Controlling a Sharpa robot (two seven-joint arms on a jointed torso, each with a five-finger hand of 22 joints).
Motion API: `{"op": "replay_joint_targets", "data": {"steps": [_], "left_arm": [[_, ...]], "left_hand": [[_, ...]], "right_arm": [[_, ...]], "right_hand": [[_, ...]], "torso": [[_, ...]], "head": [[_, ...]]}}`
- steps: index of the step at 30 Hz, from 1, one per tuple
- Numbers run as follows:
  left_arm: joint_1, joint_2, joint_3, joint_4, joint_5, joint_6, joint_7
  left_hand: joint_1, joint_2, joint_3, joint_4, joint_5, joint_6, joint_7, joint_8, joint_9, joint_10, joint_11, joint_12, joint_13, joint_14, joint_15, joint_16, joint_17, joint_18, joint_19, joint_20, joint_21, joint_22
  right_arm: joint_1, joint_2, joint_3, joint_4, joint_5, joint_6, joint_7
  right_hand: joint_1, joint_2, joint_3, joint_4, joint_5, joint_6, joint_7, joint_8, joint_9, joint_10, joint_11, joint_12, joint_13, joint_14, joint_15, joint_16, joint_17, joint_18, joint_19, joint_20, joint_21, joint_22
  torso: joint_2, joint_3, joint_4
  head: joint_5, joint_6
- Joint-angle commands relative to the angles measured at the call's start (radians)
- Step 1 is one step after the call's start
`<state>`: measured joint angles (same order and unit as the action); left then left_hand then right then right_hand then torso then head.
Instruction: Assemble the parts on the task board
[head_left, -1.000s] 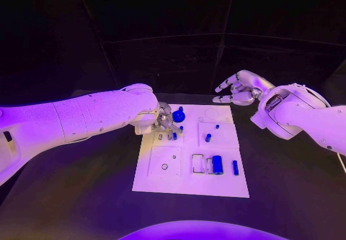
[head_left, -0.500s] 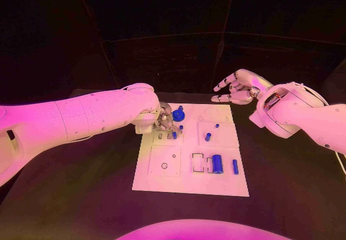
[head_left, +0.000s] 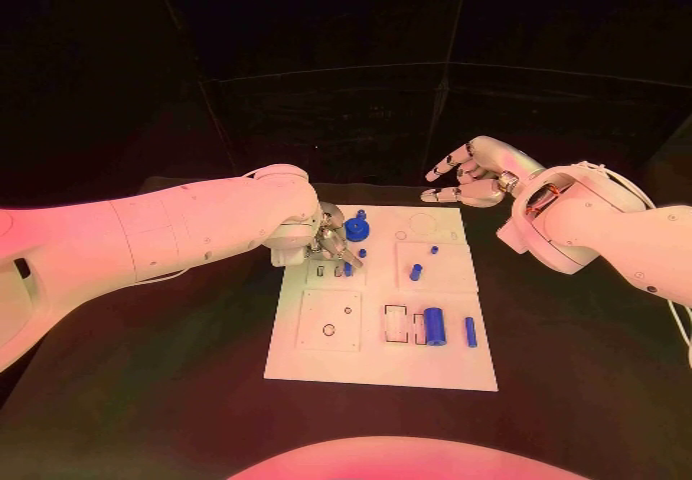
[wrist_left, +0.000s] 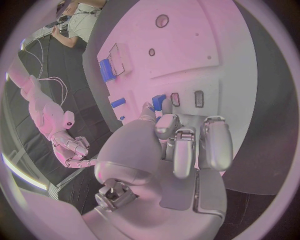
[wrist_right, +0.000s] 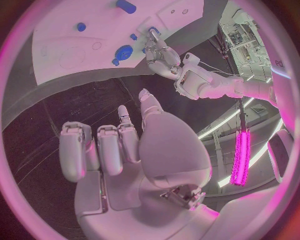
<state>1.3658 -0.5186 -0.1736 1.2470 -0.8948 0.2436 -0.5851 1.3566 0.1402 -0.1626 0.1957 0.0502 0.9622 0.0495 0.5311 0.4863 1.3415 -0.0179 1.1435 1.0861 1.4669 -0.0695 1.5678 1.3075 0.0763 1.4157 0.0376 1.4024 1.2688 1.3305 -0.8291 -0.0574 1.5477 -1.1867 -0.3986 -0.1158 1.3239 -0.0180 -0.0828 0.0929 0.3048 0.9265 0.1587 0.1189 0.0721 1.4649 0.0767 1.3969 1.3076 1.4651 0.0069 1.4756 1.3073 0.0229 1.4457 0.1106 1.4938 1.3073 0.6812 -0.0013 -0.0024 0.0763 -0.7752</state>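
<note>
Little has shifted: the right hand (head_left: 473, 172) has edged slightly farther back, released with fingers spread, beyond the flat white task board (head_left: 325, 365). The left hand (head_left: 329, 243) pinches a small blue peg (head_left: 348, 268) at the board's far-left; glossy blue cylinders (head_left: 434, 325) lie near-right.

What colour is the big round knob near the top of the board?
Blue; the round knob shows best in the head view.
</note>
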Motion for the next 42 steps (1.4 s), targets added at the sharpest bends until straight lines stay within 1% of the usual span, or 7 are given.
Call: {"op": "replay_joint_targets", "data": {"steps": [1,17,21,23,29,35,42], "left_arm": [[0.002,0.001,0.000,-0.001,-0.006,0.003,-0.001],[0.002,-0.022,0.000,0.023,0.017,-0.036,0.023],[0.002,-0.044,0.000,0.044,0.044,-0.087,0.040],[0.002,-0.054,0.000,0.054,0.054,-0.112,0.045],[0.002,-0.089,0.000,0.098,0.071,-0.197,0.059],[0.001,-0.118,0.000,0.140,0.073,-0.261,0.070],[-0.001,-0.146,-0.001,0.177,0.062,-0.316,0.066]], "left_hand": [[0.030,0.004,0.023,-0.019,0.003,-0.011,-0.001,0.006,0.003,-0.002,-0.005,-0.004,-0.002,0.104,-0.009,0.003,0.263,-0.010,0.001,-0.004,0.004,0.003],[0.105,-0.021,0.194,-0.094,0.027,-0.026,0.000,-0.025,0.002,-0.012,-0.006,-0.026,-0.016,0.104,-0.012,0.003,0.263,-0.009,-0.003,-0.007,0.000,0.004],[0.103,-0.049,0.307,-0.115,0.062,-0.032,0.005,-0.026,0.010,-0.011,-0.004,-0.034,-0.021,0.104,-0.007,0.003,0.263,-0.009,-0.004,-0.005,-0.001,0.005],[0.042,-0.107,0.461,-0.115,0.059,-0.035,0.013,-0.016,0.029,-0.007,-0.001,-0.039,-0.027,0.104,-0.001,0.003,0.263,-0.008,-0.004,-0.001,-0.003,0.007],[-0.046,-0.177,0.659,-0.128,0.055,-0.044,0.010,0.012,0.069,-0.003,-0.001,-0.039,-0.032,0.104,-0.003,0.003,0.263,-0.008,-0.004,0.001,-0.007,0.008],[-0.073,-0.216,0.740,-0.152,0.054,-0.048,0.007,0.026,0.089,0.001,0.000,-0.038,-0.033,0.104,-0.004,0.003,0.263,-0.008,-0.002,0.001,-0.007,0.012],[-0.082,-0.228,0.767,-0.160,0.054,-0.047,0.006,0.031,0.096,0.004,-0.001,-0.036,-0.032,0.104,-0.005,0.003,0.263,-0.009,0.000,0.001,-0.006,0.015]], "right_arm": [[0.002,0.001,0.001,0.000,-0.005,0.004,0.001],[0.002,0.015,0.001,-0.010,-0.005,0.004,0.006],[0.002,0.020,0.001,-0.014,-0.005,0.004,0.007],[0.002,0.020,0.001,-0.016,-0.005,0.002,0.008],[0.002,0.021,0.000,-0.025,0.003,-0.009,0.015],[0.002,0.022,0.000,-0.032,0.006,-0.012,0.017],[0.002,0.021,0.000,-0.037,0.007,-0.013,0.019]], "right_hand": [[-0.003,0.010,-0.006,0.002,0.005,0.004,-0.002,0.007,0.000,0.003,-0.006,-0.004,0.117,0.063,-0.009,-0.006,0.072,0.020,-0.004,-0.001,-0.007,0.091],[-0.002,0.011,-0.007,0.003,0.005,0.006,-0.003,0.009,0.000,0.004,-0.007,-0.002,0.118,0.063,-0.010,-0.006,0.072,0.020,-0.004,-0.001,-0.007,0.091],[-0.002,0.011,-0.007,0.003,0.005,0.006,-0.003,0.009,0.000,0.004,-0.007,-0.002,0.118,0.063,-0.010,-0.006,0.072,0.020,-0.004,-0.001,-0.007,0.091],[-0.002,0.011,-0.008,0.004,0.005,0.006,-0.003,0.009,0.000,0.004,-0.007,-0.002,0.118,0.063,-0.010,-0.006,0.072,0.020,-0.004,-0.001,-0.007,0.091],[-0.007,0.016,-0.023,0.021,-0.032,0.006,-0.004,0.011,-0.001,0.006,-0.008,-0.001,0.119,0.064,-0.011,-0.006,0.072,0.020,-0.003,-0.002,-0.007,0.091],[-0.006,0.016,-0.025,0.022,-0.034,0.006,-0.004,0.011,-0.001,0.006,-0.008,0.000,0.120,0.064,-0.011,-0.006,0.073,0.020,-0.003,-0.003,-0.007,0.092],[-0.006,0.016,-0.025,0.022,-0.034,0.006,-0.004,0.011,-0.001,0.006,-0.008,0.000,0.120,0.064,-0.011,-0.006,0.073,0.020,-0.003,-0.003,-0.007,0.092]], "torso": [[0.000,0.0001,0.0000],[0.000,-0.0011,-0.0005],[-0.001,-0.0010,0.0018],[-0.001,-0.0002,0.0021],[0.000,-0.0007,0.0024],[0.000,-0.0005,0.0018],[-0.002,0.0008,0.0051]], "head": [[-0.001,-0.001],[-0.001,-0.003],[-0.003,-0.004],[-0.003,-0.003],[0.001,-0.002],[0.002,-0.001],[0.003,-0.006]]}}
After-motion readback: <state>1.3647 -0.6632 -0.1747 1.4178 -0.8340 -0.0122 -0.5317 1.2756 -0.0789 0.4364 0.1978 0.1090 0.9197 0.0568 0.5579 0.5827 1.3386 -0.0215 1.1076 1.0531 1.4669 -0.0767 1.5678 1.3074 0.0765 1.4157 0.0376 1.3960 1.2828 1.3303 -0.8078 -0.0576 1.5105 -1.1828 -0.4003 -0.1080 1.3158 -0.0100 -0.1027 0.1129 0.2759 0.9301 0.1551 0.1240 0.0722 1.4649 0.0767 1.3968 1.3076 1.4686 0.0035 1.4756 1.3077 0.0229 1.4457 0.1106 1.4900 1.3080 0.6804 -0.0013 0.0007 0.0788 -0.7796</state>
